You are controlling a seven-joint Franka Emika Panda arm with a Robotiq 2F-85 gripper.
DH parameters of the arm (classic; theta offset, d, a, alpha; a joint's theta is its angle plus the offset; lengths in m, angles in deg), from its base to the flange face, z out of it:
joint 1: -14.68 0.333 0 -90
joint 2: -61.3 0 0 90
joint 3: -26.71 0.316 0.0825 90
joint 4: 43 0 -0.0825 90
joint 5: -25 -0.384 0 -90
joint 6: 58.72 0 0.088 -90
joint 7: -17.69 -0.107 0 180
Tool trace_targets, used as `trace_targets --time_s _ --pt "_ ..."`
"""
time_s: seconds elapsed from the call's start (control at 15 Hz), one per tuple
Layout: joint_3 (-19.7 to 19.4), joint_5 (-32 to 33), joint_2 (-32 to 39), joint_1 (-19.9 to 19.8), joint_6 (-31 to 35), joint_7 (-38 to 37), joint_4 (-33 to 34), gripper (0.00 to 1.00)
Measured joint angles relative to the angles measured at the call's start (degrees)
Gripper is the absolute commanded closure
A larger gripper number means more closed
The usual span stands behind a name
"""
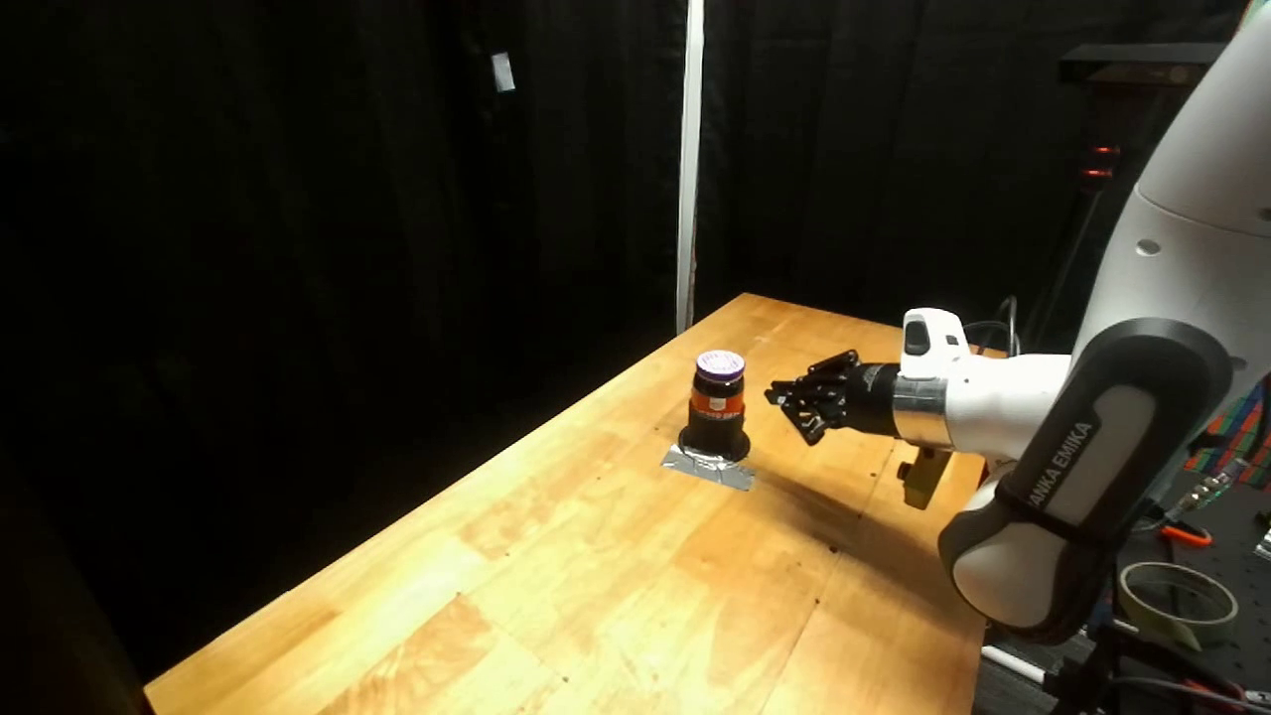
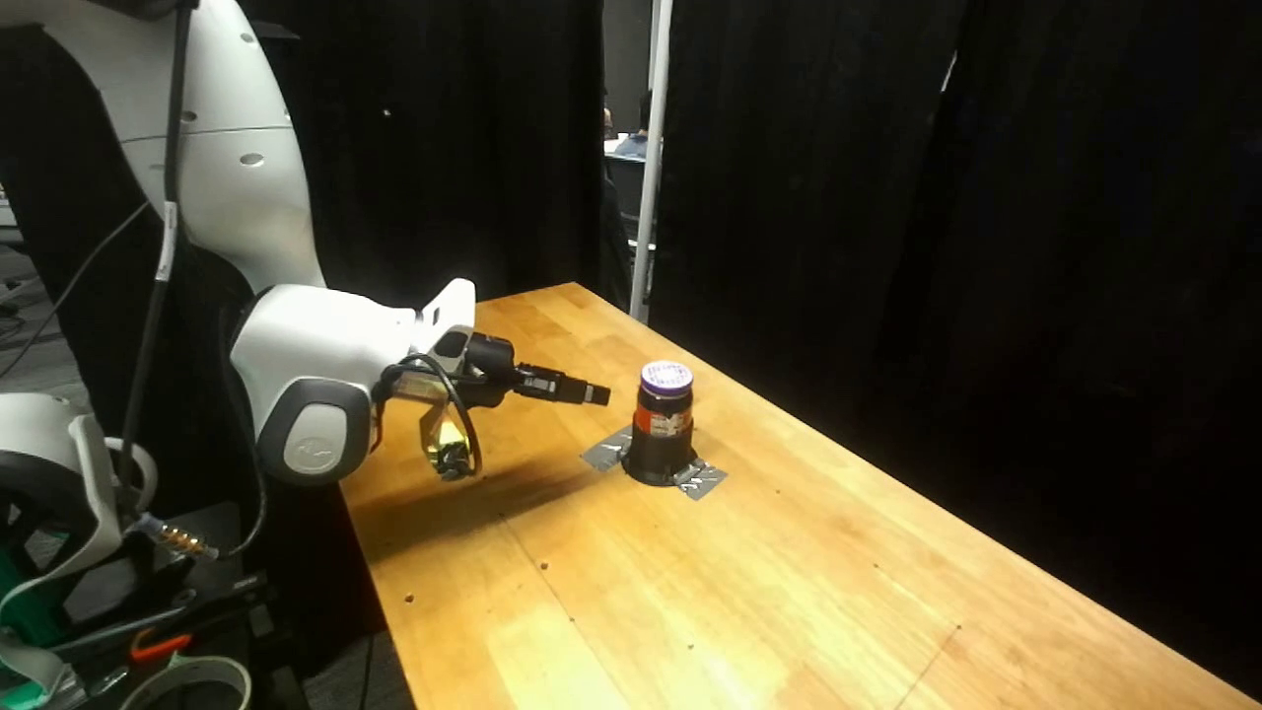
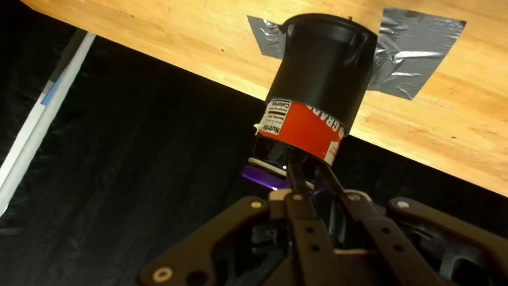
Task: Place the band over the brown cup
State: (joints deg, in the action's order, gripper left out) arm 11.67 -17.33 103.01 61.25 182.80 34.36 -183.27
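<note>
The brown cup (image 1: 715,429) is a dark upright cylinder with an orange-red label near the top and a purple lid (image 1: 720,364). It also shows in an exterior view (image 2: 661,456) and, upside down, in the wrist view (image 3: 323,73). My gripper (image 1: 774,394) points sideways at the cup's upper part, level with the label and apart from it; it also shows in an exterior view (image 2: 601,395). In the wrist view my fingertips (image 3: 305,167) stand a narrow gap apart, with the lid behind them and nothing between them. No separate band can be made out.
Grey tape (image 2: 606,451) holds the cup's base to the wooden table (image 1: 616,566); more tape shows in the wrist view (image 3: 412,53). The table's far edge lies beyond the cup, with black curtains behind. A tape roll (image 1: 1178,604) lies off the table beside the arm.
</note>
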Motion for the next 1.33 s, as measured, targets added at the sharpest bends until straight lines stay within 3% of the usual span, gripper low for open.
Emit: trace_targets --time_s 0.13,0.33,0.6,0.67,0.8,1.0,1.13,1.33 --pt "0.02 -0.16 0.14 0.05 -0.56 0.42 -0.45 0.55" --pt "1.78 0.01 -3.26 -3.74 -6.15 6.37 -1.39 0.31" --pt "-1.46 -2.79 -15.34 -6.09 -24.55 20.44 -1.85 0.02" --pt "-3.2 -5.11 -18.31 -5.68 -29.62 24.81 -1.78 0.0" --pt "-10.16 -10.98 -22.81 -1.9 -39.79 33.77 -1.18 0.0" --pt "-24.02 -19.02 -24.78 6.71 -51.59 45.28 0.5 0.0" --pt "-33.2 -18.27 -24.04 12.81 -57.13 45.74 0.58 0.0" --pt "-46.84 -11.49 -22.01 23.31 -64.77 40.81 0.78 0.0"
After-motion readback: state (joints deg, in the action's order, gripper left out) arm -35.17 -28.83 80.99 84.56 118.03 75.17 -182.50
